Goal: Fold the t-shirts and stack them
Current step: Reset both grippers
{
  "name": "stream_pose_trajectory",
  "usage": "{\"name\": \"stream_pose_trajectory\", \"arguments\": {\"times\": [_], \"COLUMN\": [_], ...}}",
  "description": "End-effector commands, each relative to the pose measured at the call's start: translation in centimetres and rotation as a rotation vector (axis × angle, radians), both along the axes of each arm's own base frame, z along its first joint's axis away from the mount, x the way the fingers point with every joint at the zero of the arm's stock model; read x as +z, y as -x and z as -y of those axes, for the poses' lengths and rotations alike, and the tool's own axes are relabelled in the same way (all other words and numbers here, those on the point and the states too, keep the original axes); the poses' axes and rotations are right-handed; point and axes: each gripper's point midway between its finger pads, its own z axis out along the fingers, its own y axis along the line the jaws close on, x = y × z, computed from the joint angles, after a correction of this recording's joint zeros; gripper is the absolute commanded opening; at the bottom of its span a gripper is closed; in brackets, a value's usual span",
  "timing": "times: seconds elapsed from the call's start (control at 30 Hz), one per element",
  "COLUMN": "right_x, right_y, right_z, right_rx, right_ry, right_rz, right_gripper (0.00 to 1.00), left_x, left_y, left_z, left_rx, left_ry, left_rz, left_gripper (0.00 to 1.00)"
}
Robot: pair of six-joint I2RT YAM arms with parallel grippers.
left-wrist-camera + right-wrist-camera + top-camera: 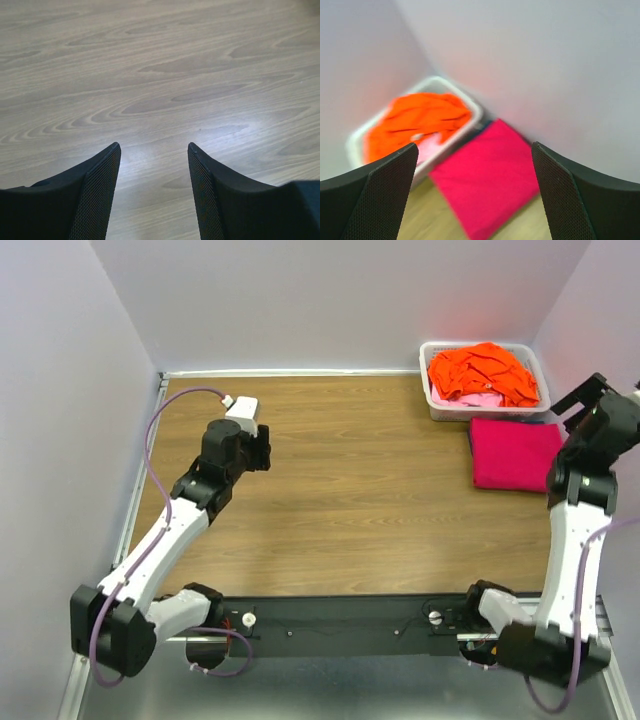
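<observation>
A bright magenta-pink t-shirt lies folded flat on the table at the far right, just in front of the basket. It also shows in the right wrist view. A thin dark edge shows under its far side. A crumpled orange t-shirt fills the basket, with pale pink cloth under it. Both show in the right wrist view, the orange t-shirt above the pale pink cloth. My right gripper is open and empty, raised above the magenta shirt. My left gripper is open and empty over bare wood at the far left.
The white plastic basket stands in the far right corner. Walls close the table on the left, back and right. The wooden table top spreads between the two arms.
</observation>
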Motion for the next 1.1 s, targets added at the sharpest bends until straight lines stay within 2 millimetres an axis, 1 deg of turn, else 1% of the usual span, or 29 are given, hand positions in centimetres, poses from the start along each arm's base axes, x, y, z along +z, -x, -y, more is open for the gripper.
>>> {"name": "stream_pose_trajectory", "arguments": {"times": [0.0,0.03,0.07,0.1,0.13,0.17,0.2,0.23,0.27,0.3,0.33,0.37,0.4,0.43,0.47,0.5,0.53,0.57,0.6,0.63,0.7,0.73,0.77,0.8,0.93,0.97,1.07], "right_x": [2.5,2.8,4.3,5.0,5.5,6.3,6.4,6.5,5.8,6.3,6.2,5.9,4.9,4.9,4.5,3.6,3.2,3.1,2.6,1.9,1.2,0.9,0.2,0.1,-0.6,-0.7,-1.0], "right_y": [1.8,2.3,4.2,5.2,6.0,7.7,8.4,9.1,9.4,11.0,11.6,11.8,11.8,12.7,12.8,12.6,12.7,13.0,12.7,12.4,12.0,11.8,11.4,11.2,10.7,10.7,10.4], "right_z": [-5.3,-6.8,-7.1,-7.7,-8.3,-9.4,-9.8,-10.2,-10.8,-11.0,-11.2,-12.2,-12.5,-12.7,-13.0,-13.1,-13.2,-13.6,-13.7,-13.9,-14.2,-14.3,-14.6,-14.7,-14.9,-14.9,-14.9], "right_rx": [0.156,0.192,0.168,0.175,0.19,0.218,0.231,0.244,0.273,0.282,0.29,0.35,0.369,0.378,0.396,0.404,0.411,0.431,0.44,0.45,0.47,0.475,0.487,0.493,0.506,0.505,0.507], "right_ry": [0.008,0.023,0.052,0.069,0.085,0.104,0.109,0.11,0.109,0.115,0.118,0.124,0.128,0.134,0.141,0.138,0.138,0.143,0.14,0.136,0.125,0.121,0.114,0.112,0.108,0.11,0.108], "right_rz": [0.119,0.132,0.179,0.203,0.219,0.263,0.281,0.299,0.301,0.346,0.364,0.371,0.361,0.386,0.385,0.374,0.372,0.383,0.376,0.363,0.352,0.346,0.334,0.334,0.319,0.317,0.306], "right_gripper": [1.0,1.0,1.0,1.0,1.0,1.0,1.0,1.0,1.0,1.0,1.0,1.0,1.0,1.0,1.0,1.0,1.0,1.0,1.0,1.0,1.0,1.0,1.0,1.0,1.0,1.0,1.0], "left_x": [6.1,8.6,9.8,11.0,13.3,14.4,15.2,16.4,16.9,17.6,17.9,17.8,17.7,17.5,17.3,17.4,17.3,16.5,16.5,15.8,15.4,14.6,14.3,13.9,12.3,12.1,12.8], "left_y": [1.5,2.6,3.1,3.8,5.2,6.0,6.8,8.1,8.8,9.4,10.1,11.2,11.6,12.5,12.9,13.2,13.6,14.0,14.2,14.4,14.6,14.6,14.5,14.5,14.6,14.6,14.8], "left_z": [-1.8,-2.5,-3.3,-3.8,-4.5,-5.1,-5.6,-6.4,-6.8,-7.4,-7.8,-8.5,-9.2,-9.7,-10.0,-10.5,-10.8,-11.1,-11.4,-11.6,-12.1,-12.3,-12.5,-12.8,-13.2,-13.2,-13.1], "left_rx": [0.092,0.11,0.14,0.152,0.162,0.182,0.193,0.207,0.215,0.234,0.248,0.26,0.289,0.303,0.31,0.335,0.342,0.351,0.363,0.374,0.399,0.415,0.429,0.452,0.475,0.472,0.451], "left_ry": [0.078,0.11,0.119,0.133,0.16,0.179,0.193,0.222,0.237,0.258,0.275,0.294,0.306,0.335,0.349,0.371,0.38,0.394,0.407,0.412,0.432,0.444,0.463,0.475,0.492,0.49,0.462], "left_rz": [0.129,0.188,0.22,0.252,0.315,0.348,0.377,0.43,0.46,0.497,0.523,0.556,0.581,0.616,0.632,0.661,0.679,0.692,0.71,0.717,0.732,0.733,0.733,0.736,0.752,0.752,0.799], "left_gripper": [0.64,0.64,0.65,0.66,0.68,0.73,0.76,0.79,0.81,0.84,0.84,0.86,0.87,0.89,0.91,0.93,0.93,0.94,0.96,0.96,0.98,0.99,0.99,0.98,0.99,0.99,0.99]}}
